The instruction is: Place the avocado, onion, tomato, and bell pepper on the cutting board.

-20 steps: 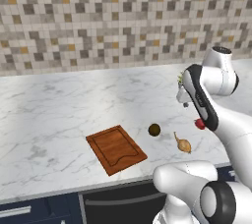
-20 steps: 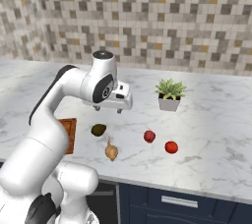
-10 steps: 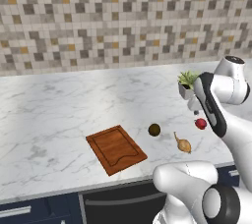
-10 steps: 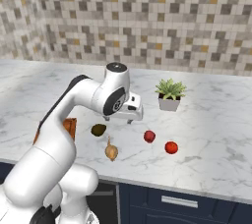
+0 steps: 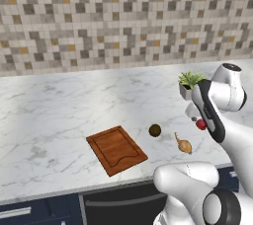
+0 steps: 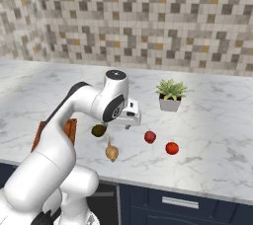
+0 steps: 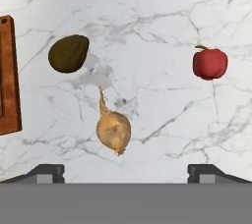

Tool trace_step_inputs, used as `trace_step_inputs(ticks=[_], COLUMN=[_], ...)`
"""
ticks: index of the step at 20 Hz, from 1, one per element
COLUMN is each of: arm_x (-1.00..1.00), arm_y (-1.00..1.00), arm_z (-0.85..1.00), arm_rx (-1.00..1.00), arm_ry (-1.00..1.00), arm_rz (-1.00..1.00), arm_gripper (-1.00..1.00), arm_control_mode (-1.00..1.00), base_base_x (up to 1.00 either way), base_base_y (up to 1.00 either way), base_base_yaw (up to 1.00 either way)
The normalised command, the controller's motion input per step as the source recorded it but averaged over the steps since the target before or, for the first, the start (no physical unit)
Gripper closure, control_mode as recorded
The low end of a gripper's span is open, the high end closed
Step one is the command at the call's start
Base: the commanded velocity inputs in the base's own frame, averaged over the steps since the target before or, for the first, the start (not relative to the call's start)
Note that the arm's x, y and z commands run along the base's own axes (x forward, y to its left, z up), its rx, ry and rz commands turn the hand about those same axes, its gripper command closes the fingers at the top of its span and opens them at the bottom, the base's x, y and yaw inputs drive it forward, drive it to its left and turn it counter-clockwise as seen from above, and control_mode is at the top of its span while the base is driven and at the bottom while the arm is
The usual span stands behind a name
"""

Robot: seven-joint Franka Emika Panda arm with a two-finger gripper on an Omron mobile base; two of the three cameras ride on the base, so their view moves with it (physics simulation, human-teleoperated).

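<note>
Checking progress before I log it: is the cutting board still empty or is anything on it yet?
Empty. The cutting board lies bare; the avocado and onion sit on the counter beside it.

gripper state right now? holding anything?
Gripper: open, jaws wide apart, holding nothing. It hangs above the counter, with the onion lying below, untouched.

Marble counter (image 5: 59,110) with cutting board (image 5: 116,149), avocado (image 5: 155,130), onion (image 5: 184,145), potted plant (image 6: 170,95).
</note>
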Motion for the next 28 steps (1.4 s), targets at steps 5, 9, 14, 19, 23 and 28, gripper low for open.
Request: trace_step_inputs(ticks=[5,9,14,19,23,28], arm_x=[0.0,0.0,0.0,0.03,0.1,0.19], arm_y=[0.1,0.06,0.13,0.14,0.02,0.0], arm_z=[-0.37,-0.41,-0.33,-0.24,-0.25,-0.31], arm_rx=[0.0,0.0,0.0,0.0,0.0,0.0], arm_ry=[0.04,0.07,0.06,0.04,0.0,0.0], arm_rz=[0.01,0.0,0.0,0.0,0.0,0.0], arm_gripper=[-1.0,-1.0,-1.0,-1.0,-1.0,-1.0], arm_control_mode=[-1.0,-1.0,-1.0,-1.0,-1.0,-1.0], base_base_x=[0.0,0.0,0.0,0.0,0.0,0.0], base_base_y=[0.0,0.0,0.0,0.0,0.0,0.0], base_base_yaw=[0.0,0.0,0.0,0.0,0.0,0.0])
